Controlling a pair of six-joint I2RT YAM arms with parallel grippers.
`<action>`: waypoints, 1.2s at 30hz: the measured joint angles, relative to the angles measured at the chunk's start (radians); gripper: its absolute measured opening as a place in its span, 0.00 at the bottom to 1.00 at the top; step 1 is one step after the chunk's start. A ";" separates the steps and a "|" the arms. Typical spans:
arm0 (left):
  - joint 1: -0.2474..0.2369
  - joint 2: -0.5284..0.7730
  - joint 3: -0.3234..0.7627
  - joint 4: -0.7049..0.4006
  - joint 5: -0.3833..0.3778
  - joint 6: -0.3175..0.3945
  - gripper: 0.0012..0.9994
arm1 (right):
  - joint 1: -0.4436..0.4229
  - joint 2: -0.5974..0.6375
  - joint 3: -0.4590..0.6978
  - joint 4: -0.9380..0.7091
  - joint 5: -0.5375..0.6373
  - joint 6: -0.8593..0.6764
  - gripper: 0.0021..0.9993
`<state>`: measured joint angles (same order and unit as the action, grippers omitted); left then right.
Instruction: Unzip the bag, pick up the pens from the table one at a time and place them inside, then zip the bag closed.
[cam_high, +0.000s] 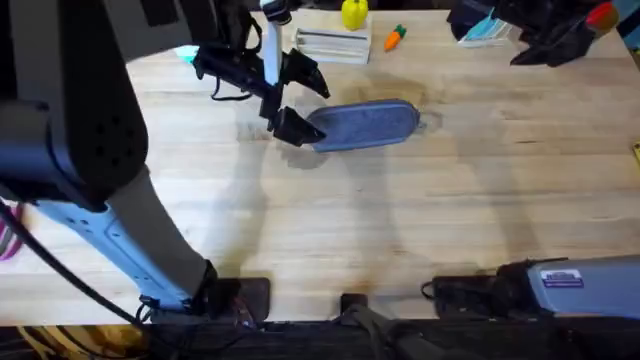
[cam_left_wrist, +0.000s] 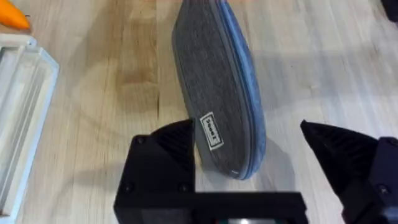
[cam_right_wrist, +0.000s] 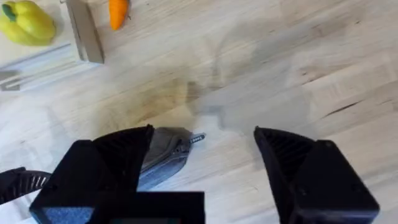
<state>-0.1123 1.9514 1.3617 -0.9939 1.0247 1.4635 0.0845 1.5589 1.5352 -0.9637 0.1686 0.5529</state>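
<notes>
Bag (cam_high: 365, 124) blue-grey, zipped, flat on table (cam_high: 420, 220); left tool (cam_left_wrist: 249, 155) spread at its end.

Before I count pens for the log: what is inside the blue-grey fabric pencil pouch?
The blue-grey fabric pencil pouch lies on the light wooden table with its zipper edge apparently closed, so its contents are hidden. The open left gripper straddles one end.

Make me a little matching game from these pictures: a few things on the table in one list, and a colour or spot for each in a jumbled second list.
Things:
1. bag
2. toy pepper
3. toy carrot
4. left claw

Descriptions:
A. orange
B. blue-grey, lying mid-table
C. black, open at the bag's end
D. yellow

Pairs: 1-B, 2-D, 3-A, 4-C
</notes>
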 joint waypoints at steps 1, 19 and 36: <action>0.000 0.000 0.000 0.000 0.000 0.000 1.00 | 0.000 0.000 0.000 0.000 0.000 0.000 1.00; 0.120 -0.351 0.193 -0.170 -0.230 -0.116 1.00 | 0.003 -0.096 0.000 -0.002 -0.011 -0.161 1.00; 0.132 -0.575 0.253 -0.173 -0.626 -0.829 1.00 | 0.131 -0.150 0.000 -0.002 -0.042 -0.309 1.00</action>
